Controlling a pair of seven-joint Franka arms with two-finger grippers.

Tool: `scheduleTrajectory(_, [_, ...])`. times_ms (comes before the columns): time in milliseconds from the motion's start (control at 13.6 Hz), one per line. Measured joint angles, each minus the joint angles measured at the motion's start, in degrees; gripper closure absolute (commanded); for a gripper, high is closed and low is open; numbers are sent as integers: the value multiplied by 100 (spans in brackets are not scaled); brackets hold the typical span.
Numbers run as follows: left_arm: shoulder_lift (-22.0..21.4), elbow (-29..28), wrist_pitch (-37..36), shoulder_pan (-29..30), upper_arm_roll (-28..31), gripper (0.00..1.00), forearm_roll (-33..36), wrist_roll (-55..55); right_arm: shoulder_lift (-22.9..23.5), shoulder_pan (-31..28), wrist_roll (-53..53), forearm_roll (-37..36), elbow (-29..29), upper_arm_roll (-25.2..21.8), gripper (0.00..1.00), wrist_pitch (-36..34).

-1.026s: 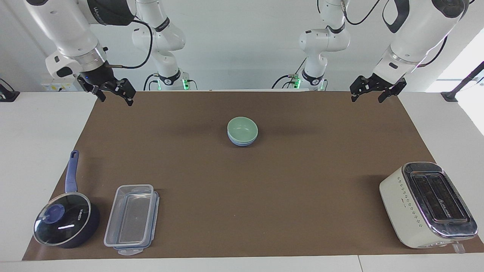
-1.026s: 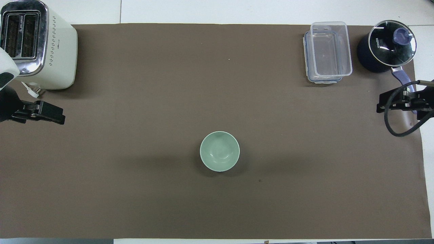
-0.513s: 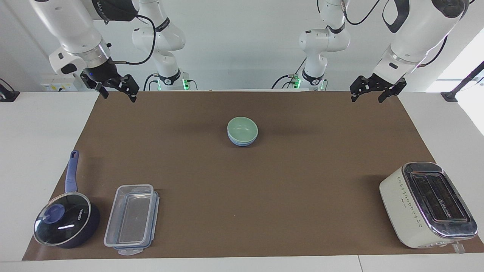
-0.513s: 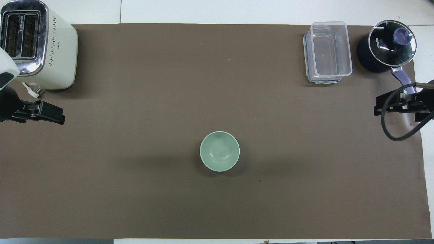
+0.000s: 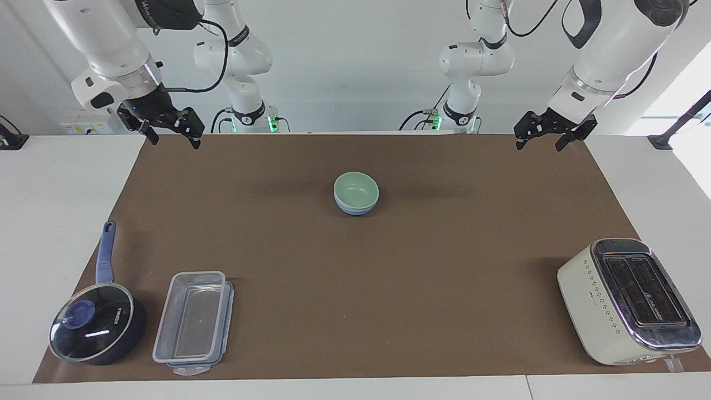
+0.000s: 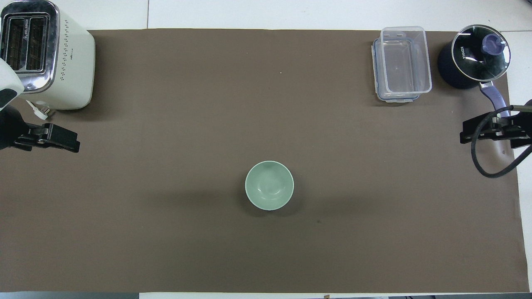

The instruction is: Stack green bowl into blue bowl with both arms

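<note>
Midway along the brown mat (image 5: 355, 289), the green bowl (image 5: 356, 189) is sitting inside the blue bowl (image 5: 355, 210), so the 2 are nested, with only a sliver of blue showing under the green rim from the facing camera. From overhead you basically just see the green one.

Both arms are pulled back and up, well apart from the stack. The left gripper (image 5: 537, 139) hangs over the mat corner by its own base, fingers spread and nothing between them. The right gripper (image 5: 170, 136) hangs over the other corner at the robots' edge, its fingers parted and empty too.

Other stuff on the table: a cream toaster (image 5: 627, 300) with 2 slots at the left arm's end, farther from the robots than the bowls. At the right arm's end, a dark blue saucepan (image 5: 94, 328) with a glass lid and its handle pointing toward the robots, and just beside it a clear plastic container (image 5: 191, 322). All of these are well apart from the bowls.
</note>
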Motion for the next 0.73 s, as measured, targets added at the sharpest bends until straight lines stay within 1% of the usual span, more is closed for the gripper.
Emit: scheduleTrajectory(733, [0, 0, 0, 0, 0, 0, 0, 0, -3, -35, -28, -92, 0, 1, 0, 0])
